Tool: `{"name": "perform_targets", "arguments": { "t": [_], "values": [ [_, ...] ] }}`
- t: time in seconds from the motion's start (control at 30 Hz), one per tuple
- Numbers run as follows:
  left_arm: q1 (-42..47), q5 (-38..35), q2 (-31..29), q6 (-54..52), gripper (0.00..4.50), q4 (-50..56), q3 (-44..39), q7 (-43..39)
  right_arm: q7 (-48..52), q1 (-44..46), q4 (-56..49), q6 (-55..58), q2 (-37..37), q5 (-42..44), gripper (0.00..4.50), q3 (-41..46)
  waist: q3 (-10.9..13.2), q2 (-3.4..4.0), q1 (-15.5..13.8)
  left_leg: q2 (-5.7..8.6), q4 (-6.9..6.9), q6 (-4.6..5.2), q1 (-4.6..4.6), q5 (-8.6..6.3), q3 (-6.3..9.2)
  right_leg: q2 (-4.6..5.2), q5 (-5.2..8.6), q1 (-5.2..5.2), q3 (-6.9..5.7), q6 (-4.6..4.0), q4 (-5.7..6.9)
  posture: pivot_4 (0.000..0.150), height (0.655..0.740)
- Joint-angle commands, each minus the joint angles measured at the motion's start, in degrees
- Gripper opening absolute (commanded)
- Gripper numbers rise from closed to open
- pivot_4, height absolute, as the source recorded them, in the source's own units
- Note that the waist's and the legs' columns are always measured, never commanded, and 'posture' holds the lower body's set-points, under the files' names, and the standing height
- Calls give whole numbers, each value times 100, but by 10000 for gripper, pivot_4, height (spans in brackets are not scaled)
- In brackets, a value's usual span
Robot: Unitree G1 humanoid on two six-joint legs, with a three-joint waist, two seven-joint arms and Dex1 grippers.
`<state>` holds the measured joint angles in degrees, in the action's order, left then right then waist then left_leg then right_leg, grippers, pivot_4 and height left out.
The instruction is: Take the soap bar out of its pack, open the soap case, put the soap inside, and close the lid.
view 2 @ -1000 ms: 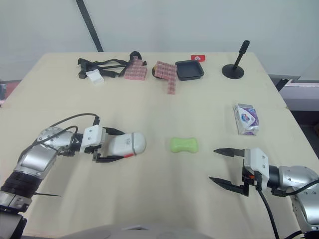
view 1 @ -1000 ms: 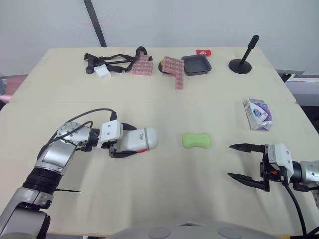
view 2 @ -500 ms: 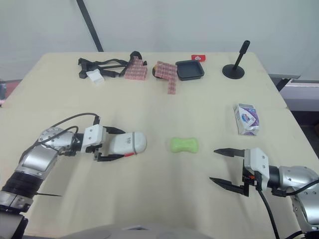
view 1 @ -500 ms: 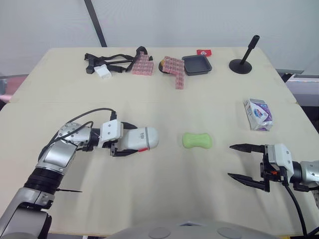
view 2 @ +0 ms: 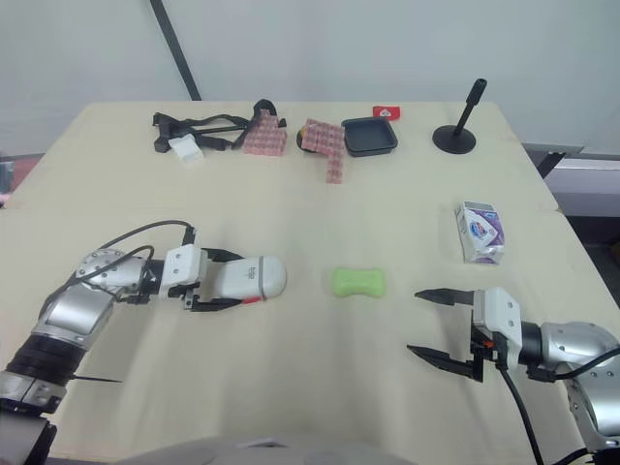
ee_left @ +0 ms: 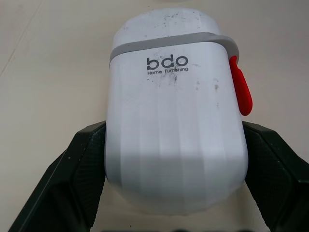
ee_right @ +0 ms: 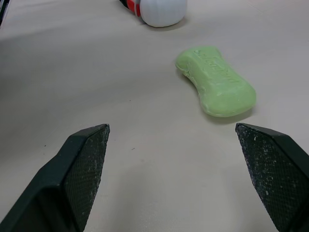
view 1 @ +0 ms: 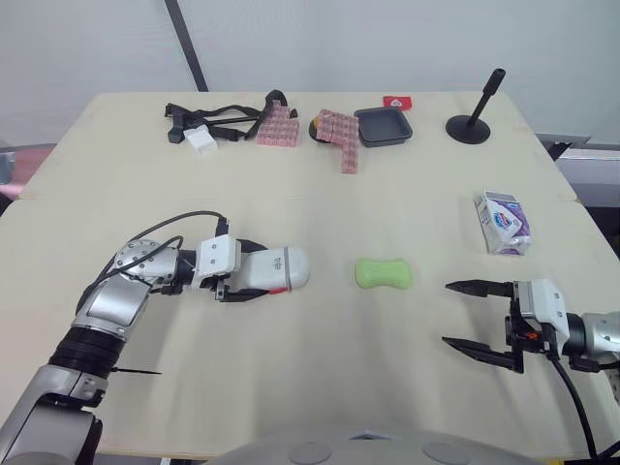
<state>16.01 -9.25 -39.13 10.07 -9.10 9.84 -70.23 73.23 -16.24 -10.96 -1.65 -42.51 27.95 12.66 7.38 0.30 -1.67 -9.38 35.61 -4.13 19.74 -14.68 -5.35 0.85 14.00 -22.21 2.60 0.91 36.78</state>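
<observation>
Holding: left gripper [view 1: 254, 272] clamped on the white soap case [ee_left: 176, 111], one black finger pressed to each flank; the case lies on its side with the lid seated.
Left wrist detail: "bdo Home Furnishing" print, a grey band under the domed end, and a red tab [ee_left: 240, 87] on one flank, just past a fingertip.
Right wrist detail: raised lettering on the green soap bar [ee_right: 217, 79], unwrapped and flat, ahead of the jaws and nearer one finger; the case's rounded end lies beyond it.
Head view detail: the whole tabletop, both arms and the far row of objects.
Surface: beige table [view 1: 320, 368], matte and plain.
Room: pale wall behind, crossed by a dark slanted pole [view 1: 184, 44].
Right gripper [view 1: 448, 312]: jaws spread wide, nothing between them, nothing held.
Soap bar position: between the two grippers, apart from both, near the case's domed end.
Soap pack [view 1: 502, 222]: white and purple, beyond the right jaws, well apart.
Far row: black straps [view 1: 218, 118], pink block stacks [view 1: 276, 126], black tray [view 1: 383, 126], black stand [view 1: 470, 121].
</observation>
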Motion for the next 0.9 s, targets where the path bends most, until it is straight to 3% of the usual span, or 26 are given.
{"name": "perform_targets", "arguments": {
  "t": [0.03,0.27,0.43,0.63,0.9],
  "values": [
    [102,-158,19,307,34685,61,-205,16,-214,197,-521,613,-194,501,45000,199,0,0,6,0,0,0,0,0,0,0,0,0,0,0,0,1500,7374],
    [28,-401,184,823,34685,660,-279,133,-1265,969,-1505,3351,-829,2272,45000,276,1,0,-23,0,1,2,-1,3,1,0,-1,0,0,1,4,1500,7374],
    [-124,-292,603,1168,34685,1447,-72,517,-3511,2181,-1674,5824,-1098,4803,45000,-193,1,1,-91,0,0,-26,-2,18,-1,-2,-14,3,3,24,1,1500,7374],
    [-143,-17,885,1515,34685,1605,-13,940,-5886,3128,-1233,6187,-736,7121,45000,-898,1,3,-205,-2,-12,-54,-3,33,-3,-8,-16,1,3,28,-3,1500,7374],
    [-54,238,1042,1746,34685,1512,123,1258,-6859,3534,-1207,6219,-711,7962,45000,-1418,2,2,-327,1,-11,-63,21,33,-4,-12,-19,1,-9,33,-18,1500,7374]
  ]
}}
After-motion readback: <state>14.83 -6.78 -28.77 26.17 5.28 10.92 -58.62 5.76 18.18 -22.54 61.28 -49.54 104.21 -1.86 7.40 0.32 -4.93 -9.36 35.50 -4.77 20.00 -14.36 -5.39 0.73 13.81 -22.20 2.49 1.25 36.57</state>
